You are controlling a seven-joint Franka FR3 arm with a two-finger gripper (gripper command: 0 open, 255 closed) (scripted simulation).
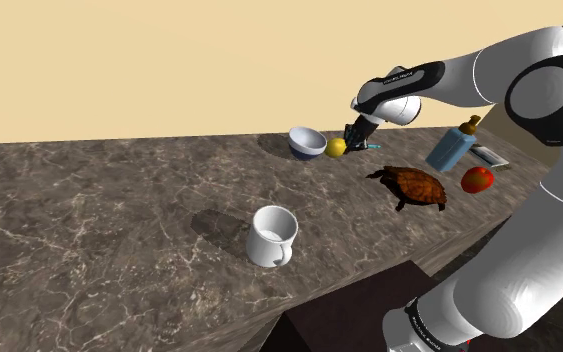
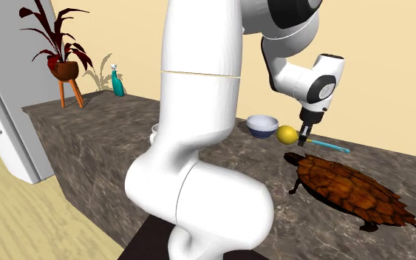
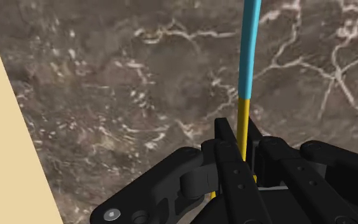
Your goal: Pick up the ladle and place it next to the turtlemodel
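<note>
The ladle has a yellow bowl (image 1: 337, 147) and a blue handle (image 1: 371, 147); it lies low over the dark marble counter (image 1: 119, 220), between the bowl and the turtle. My black gripper (image 1: 355, 134) comes down on it from above, shut on the stem just behind the yellow bowl (image 2: 287, 134). The blue handle (image 2: 330, 145) sticks out past the gripper (image 2: 307, 134). In the wrist view the fingers (image 3: 225, 137) clasp the yellow stem (image 3: 241, 121), and the blue handle (image 3: 250, 44) runs away from them. The brown turtle model (image 1: 414, 186) (image 2: 343, 188) sits close by. I cannot tell whether the ladle touches the counter.
A white-and-blue bowl (image 1: 306, 142) (image 2: 261, 124) stands right beside the ladle's yellow end. A white mug (image 1: 272, 236) stands nearer the counter's front edge. A blue soap bottle (image 1: 452, 148) and a red apple (image 1: 477, 179) are behind the turtle. A plant (image 2: 64, 44) stands far off.
</note>
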